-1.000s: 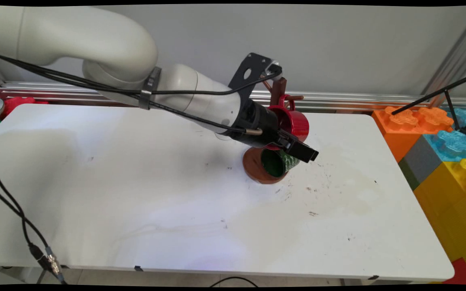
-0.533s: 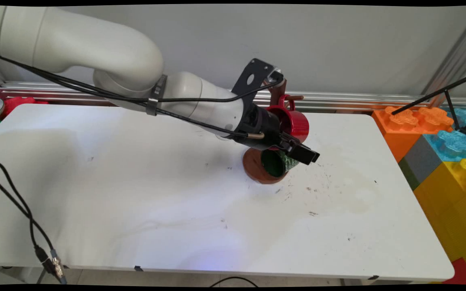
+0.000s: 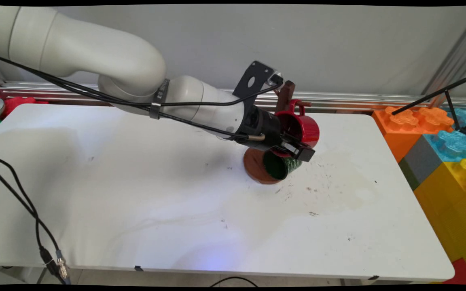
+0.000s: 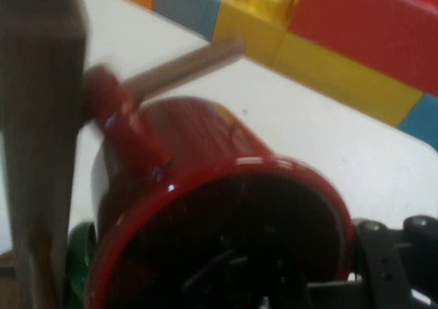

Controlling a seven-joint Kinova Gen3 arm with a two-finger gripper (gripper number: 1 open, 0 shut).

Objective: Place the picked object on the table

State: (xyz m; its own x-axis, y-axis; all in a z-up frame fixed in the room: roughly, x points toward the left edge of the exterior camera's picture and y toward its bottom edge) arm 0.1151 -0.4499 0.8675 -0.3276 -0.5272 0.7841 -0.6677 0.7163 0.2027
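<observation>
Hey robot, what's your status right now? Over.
Gripper shut on red mug, at its rim. Mug's handle on mug tree's peg. Green mug hangs just below.

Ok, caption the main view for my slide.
Black two-finger gripper holding a glossy red mug by its rim at a brown wooden mug tree, above a hanging green mug.

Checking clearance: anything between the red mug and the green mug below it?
Main view: one black finger of the gripper crosses between red mug and green mug; nothing else shows there.

— Red mug (image 3: 302, 128), glossy; green mug (image 3: 282, 166), patterned outside, on brown wooden stand (image 3: 254, 165).
— Black gripper (image 3: 299, 151); white table (image 3: 156, 194); orange, yellow, blue, red blocks (image 3: 443, 145).
</observation>
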